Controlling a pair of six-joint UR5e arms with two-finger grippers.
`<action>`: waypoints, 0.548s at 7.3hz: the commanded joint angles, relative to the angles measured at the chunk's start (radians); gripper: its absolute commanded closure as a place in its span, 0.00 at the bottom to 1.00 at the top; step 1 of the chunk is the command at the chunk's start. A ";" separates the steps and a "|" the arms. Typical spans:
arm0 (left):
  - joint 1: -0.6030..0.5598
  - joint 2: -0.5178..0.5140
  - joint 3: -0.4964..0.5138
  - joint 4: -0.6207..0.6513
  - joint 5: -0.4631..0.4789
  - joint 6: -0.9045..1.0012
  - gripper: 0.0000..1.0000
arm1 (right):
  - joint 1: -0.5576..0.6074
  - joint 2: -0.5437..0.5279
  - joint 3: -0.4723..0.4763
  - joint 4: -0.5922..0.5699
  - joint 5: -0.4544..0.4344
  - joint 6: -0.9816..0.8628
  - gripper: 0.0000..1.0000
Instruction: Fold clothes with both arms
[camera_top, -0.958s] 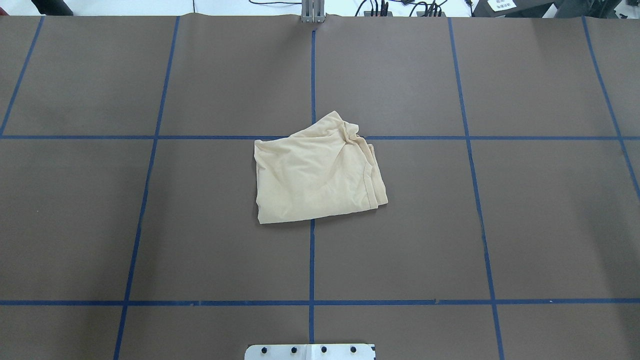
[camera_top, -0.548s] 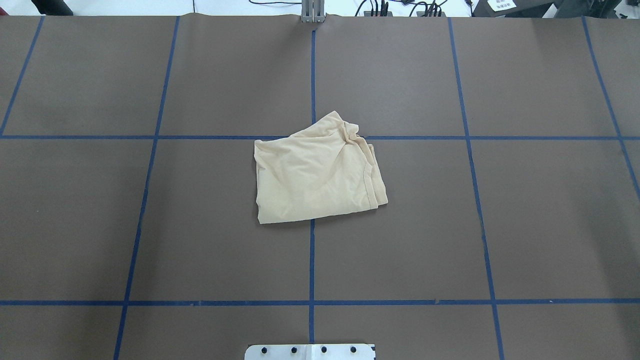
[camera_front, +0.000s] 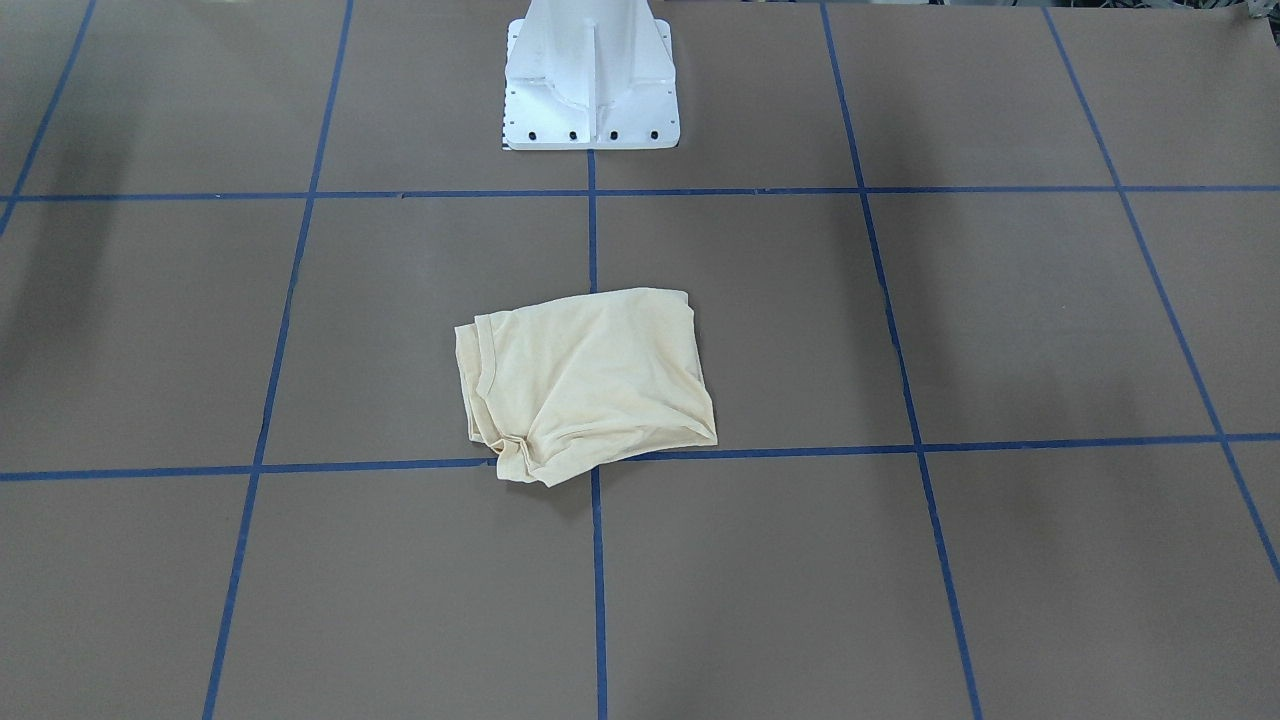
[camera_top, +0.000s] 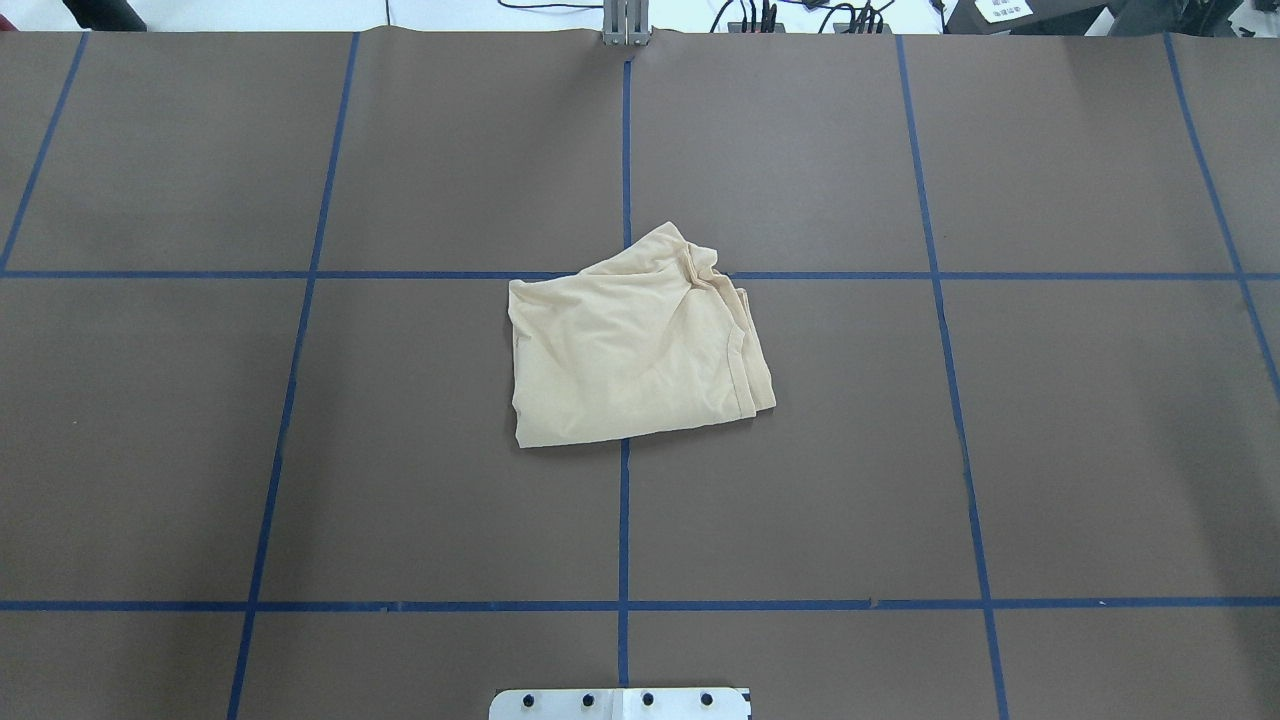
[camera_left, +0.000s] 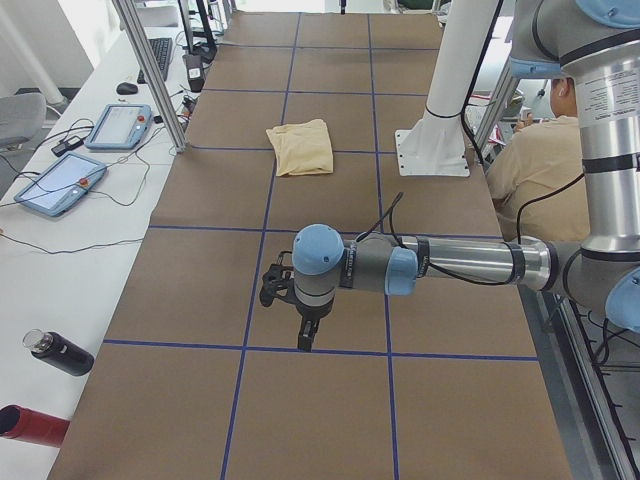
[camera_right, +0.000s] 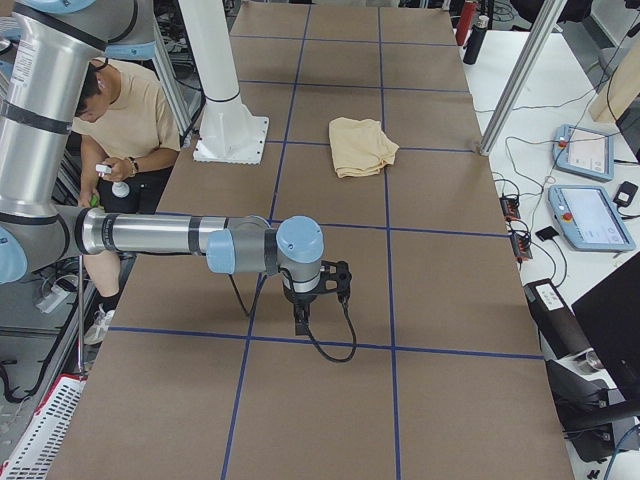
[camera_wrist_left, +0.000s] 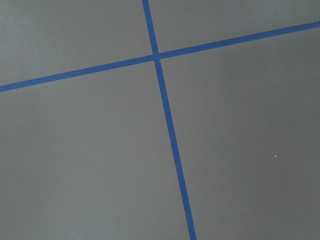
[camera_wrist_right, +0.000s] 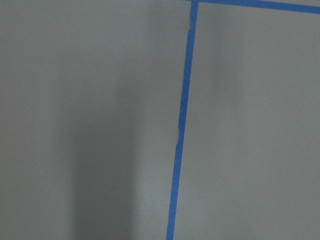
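The clothes (camera_top: 630, 350) are one pale cream shirt lying in a folded bundle at the middle of the brown table, also seen in the front-facing view (camera_front: 585, 385) and both side views (camera_left: 302, 147) (camera_right: 362, 146). No print shows on it. Neither arm touches it. The left gripper (camera_left: 305, 335) hangs low over the table far toward the robot's left end; the right gripper (camera_right: 300, 322) hangs likewise toward the right end. I cannot tell whether either is open or shut. Both wrist views show only brown table with blue tape.
The white pedestal base (camera_front: 590, 80) stands behind the shirt. A person (camera_right: 125, 110) sits beside the table near the base. Tablets (camera_left: 120, 125) and bottles (camera_left: 60, 352) lie on the white bench along the far side, with a metal post (camera_left: 150, 70).
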 joint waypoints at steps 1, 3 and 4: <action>0.000 0.005 0.005 0.002 0.000 -0.006 0.00 | 0.000 0.001 0.001 0.000 0.004 -0.001 0.00; -0.002 0.014 0.011 0.002 0.003 -0.007 0.00 | 0.001 0.000 0.003 0.000 0.003 0.003 0.00; -0.002 0.026 0.003 0.002 0.002 -0.008 0.00 | 0.001 0.000 0.015 0.000 0.004 0.003 0.00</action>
